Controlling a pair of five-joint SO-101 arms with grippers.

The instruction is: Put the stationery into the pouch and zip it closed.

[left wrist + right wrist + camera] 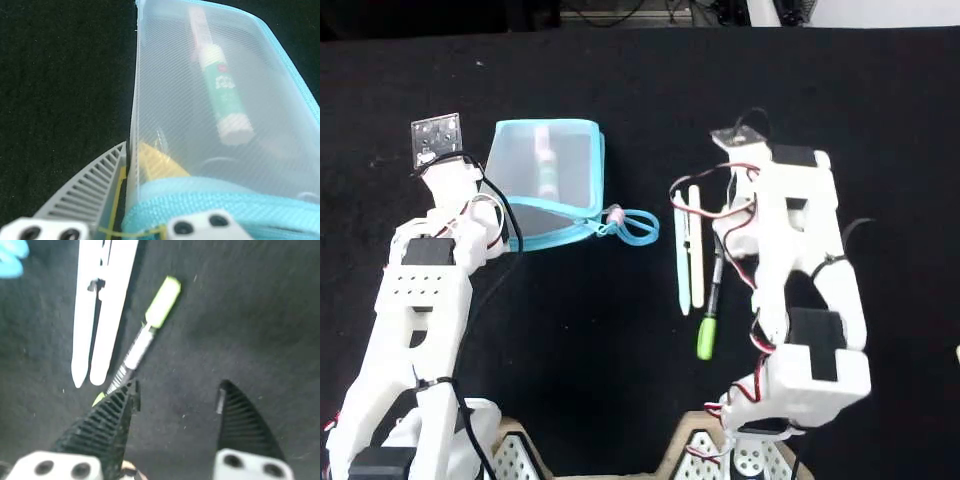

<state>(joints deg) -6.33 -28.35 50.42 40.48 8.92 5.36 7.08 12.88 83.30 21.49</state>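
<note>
Turquoise-edged clear pouch (575, 170) lies on the black worktop (620, 90), glue stick (222, 95) and a pale pink item inside. On the pouch's edge, the left gripper (132, 146) has its jaws clamped. Right of the pouch, the right gripper (178, 386) hangs, jaws apart, beside a green-capped marker (150, 325) and two pale pens (100, 315).

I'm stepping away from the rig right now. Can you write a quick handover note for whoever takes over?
Left gripper: shut on the pouch at its edge, one finger inside the mouth.
Right gripper: open, low over the table, next to the green-capped pen.
Things: a white-and-green stick and a pale pink item lie in the pouch; two pale pens and the green-capped pen lie on the table beside it.
Done: two items in.
Left: three pens in, then zip the pouch closed.
</note>
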